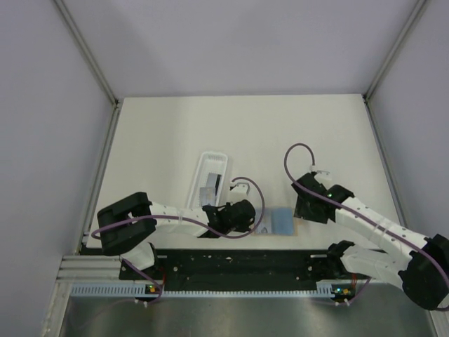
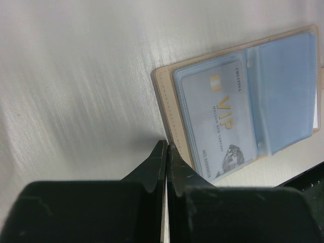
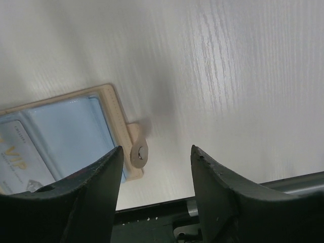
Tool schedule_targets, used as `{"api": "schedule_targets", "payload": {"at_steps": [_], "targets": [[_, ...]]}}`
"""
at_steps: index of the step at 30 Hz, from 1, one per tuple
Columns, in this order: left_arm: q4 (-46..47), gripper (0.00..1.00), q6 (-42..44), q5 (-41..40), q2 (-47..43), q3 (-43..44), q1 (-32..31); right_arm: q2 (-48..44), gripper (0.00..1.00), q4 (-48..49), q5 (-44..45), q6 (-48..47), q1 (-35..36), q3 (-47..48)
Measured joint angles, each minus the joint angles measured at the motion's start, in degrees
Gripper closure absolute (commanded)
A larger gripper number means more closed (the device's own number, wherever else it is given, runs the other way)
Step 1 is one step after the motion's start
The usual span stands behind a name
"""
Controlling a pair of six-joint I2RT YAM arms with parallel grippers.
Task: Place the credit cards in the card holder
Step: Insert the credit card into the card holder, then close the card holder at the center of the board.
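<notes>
Close to the near edge of the pale surface (image 1: 245,126), the card holder (image 1: 280,222) is lying open and flat between the two arms, with its light blue sleeves facing up inside a tan border. One credit card (image 2: 223,119), pale with gold VIP lettering, is sitting inside the sleeve on the half nearer the left arm. The left fingers (image 2: 152,174) are pressing tightly together with nothing between them. Their tips are pointing at the surface just beside the holder's tan edge, though whether they are touching it cannot be told. On the other side, the right fingers (image 3: 101,192) are standing wide apart and gripping nothing, above the holder's right end. There the closing tab (image 3: 132,136) is sticking out onto the surface, and its small snap (image 3: 139,153) is showing in the gap close to one finger. Farther out, just beyond the left fingers, a long clear tray (image 1: 203,158) is lying with its length running away from the arms, and more grey credit cards (image 1: 214,186) are resting inside it.
</notes>
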Motion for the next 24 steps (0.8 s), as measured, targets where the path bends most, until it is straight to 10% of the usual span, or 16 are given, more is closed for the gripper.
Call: {"api": "schedule_targets", "payload": {"at_steps": [24], "targets": [[0.0, 1.0, 0.0, 0.0, 0.0, 0.0, 0.0, -3.2, 1.0, 7.6, -3.7, -3.4, 0.0, -3.3]]}}
